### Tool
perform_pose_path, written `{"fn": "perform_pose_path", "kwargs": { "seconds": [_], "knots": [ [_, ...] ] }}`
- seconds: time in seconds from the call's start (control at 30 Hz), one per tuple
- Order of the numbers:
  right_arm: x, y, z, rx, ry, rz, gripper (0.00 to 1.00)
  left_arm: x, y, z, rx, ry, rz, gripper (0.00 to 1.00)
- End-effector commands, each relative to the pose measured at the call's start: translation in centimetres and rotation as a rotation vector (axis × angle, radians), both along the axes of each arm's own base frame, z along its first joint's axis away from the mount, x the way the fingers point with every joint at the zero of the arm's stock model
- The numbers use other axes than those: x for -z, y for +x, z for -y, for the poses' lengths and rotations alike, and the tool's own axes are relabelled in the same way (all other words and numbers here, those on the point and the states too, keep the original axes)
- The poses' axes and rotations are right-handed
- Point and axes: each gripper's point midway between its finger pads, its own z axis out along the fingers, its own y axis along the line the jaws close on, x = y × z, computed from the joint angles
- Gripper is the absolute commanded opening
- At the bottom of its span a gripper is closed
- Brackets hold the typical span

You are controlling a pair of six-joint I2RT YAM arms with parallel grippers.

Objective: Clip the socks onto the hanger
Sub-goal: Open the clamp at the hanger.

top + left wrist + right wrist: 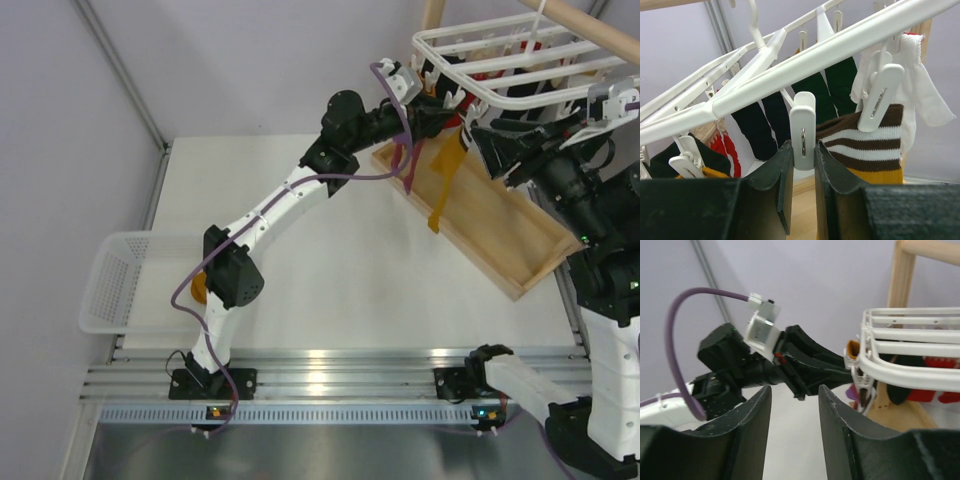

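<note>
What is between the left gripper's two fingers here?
A white clip dangling from the hanger sits pinched between the fingers of the left gripper, seen in the left wrist view.

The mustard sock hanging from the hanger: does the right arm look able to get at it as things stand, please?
Probably yes. The right gripper is open, empty and close beside the sock, which dangles free; only the left gripper, pinching a clip above, crowds it.
</note>
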Motion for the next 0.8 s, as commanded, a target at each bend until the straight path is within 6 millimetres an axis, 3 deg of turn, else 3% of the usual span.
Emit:
{"fn": "perform_pose_path", "kwargs": {
  "seconds": [0.0, 0.17, 0.33, 0.37, 0.53, 0.77],
  "knots": [
    [-1.0, 0.4, -2.7, -0.148, 0.076, -0.02, 0.42, -4.5, -2.3, -1.2, 0.008, -0.046, 0.097, 0.0],
    [-0.2, 4.7, -3.3, -0.112, 0.195, -0.108, 0.45, -4.6, -2.4, -1.4, -0.008, -0.036, 0.116, 0.0],
    [0.7, 6.8, -4.4, -0.096, 0.241, -0.175, 0.46, -4.8, -2.6, -1.3, -0.006, -0.038, 0.12, 0.0],
    [1.7, 7.4, -4.3, -0.067, 0.223, -0.209, 0.46, -4.9, -2.6, -1.3, -0.007, -0.041, 0.12, 0.0],
    [2.4, 8.8, -0.5, 0.185, 0.199, -0.212, 0.58, -5.2, -2.8, -1.5, -0.004, -0.04, 0.126, 0.0],
    [1.5, 8.6, 1.3, 0.271, 0.195, -0.162, 0.61, -5.5, -3.3, -1.5, 0.014, -0.043, 0.125, 0.0]
  ]
}}
